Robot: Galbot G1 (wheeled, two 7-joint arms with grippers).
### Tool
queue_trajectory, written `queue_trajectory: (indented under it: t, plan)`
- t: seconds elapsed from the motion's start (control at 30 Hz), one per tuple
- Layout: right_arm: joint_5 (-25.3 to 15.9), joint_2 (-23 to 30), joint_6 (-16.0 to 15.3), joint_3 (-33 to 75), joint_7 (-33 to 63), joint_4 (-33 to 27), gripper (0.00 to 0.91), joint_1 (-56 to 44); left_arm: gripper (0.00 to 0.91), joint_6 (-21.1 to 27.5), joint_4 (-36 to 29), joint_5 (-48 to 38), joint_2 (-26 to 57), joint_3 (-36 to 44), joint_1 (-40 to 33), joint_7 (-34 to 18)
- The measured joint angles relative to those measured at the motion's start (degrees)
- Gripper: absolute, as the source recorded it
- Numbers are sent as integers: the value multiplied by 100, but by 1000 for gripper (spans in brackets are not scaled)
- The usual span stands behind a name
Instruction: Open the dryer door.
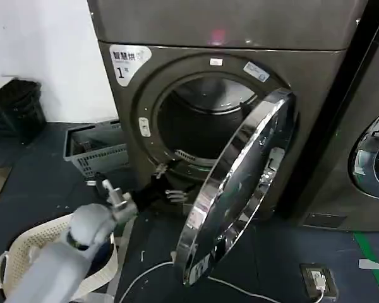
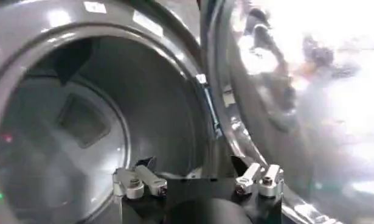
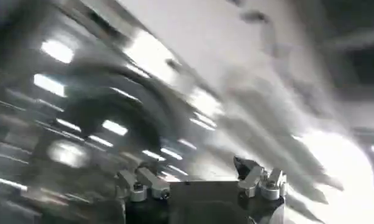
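Left tool (image 1: 167,185) sits low at the dryer's (image 1: 177,76) mouth, at the bottom lip of the drum opening, and from my left wrist feed its two fingers (image 2: 138,182) stand apart with nothing between them. I read the left arm (image 1: 57,265) as reaching up and forward from the lower left, elbow bent, wrist stretched toward the opening, passing over a cream laundry basket (image 1: 16,268) on the floor. A grey crate (image 1: 98,151) sits against the wall beyond it.

Moving right, the dryer door (image 1: 240,183) hangs swung well out on its right-side hinge, chrome ring edge-on to me, inner face turned toward the drum. It looks heavy and stiff, and that polished ring is likely slippery, so I'd push on the grey inner rim near the free edge rather than pinch the chrome. The glass deserves a gentle touch.

Right tool (image 3: 202,182), seen on its own wrist feed, also shows its fingers spread and empty. At far right stands a second machine (image 1: 372,158).
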Motion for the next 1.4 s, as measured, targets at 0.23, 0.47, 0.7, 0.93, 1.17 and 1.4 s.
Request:
queue_trajectory:
  t: [0.23,0.47,0.7,0.93,1.17,1.4]
  plan:
    - [-261,58,0,548,352,-242,907,96,907,-4,177,67,-235,592,-431,29]
    - [-437,167,300,782,254,-460,907,115,907,-16,432,128,-517,1167,-881,19]
    - [-414,246,336,962,290,-602,907,84,907,-20,656,183,-845,1645,-1223,33]
    - [-314,245,393,1233,325,-770,907,14,907,-14,925,298,-1310,2130,-1586,32]
    - [-276,315,451,1333,309,-750,907,28,907,6,1298,505,-1990,2608,-1888,14]
    - [-290,405,512,1273,292,-634,907,77,907,51,1763,725,-2683,2906,-2078,-37]
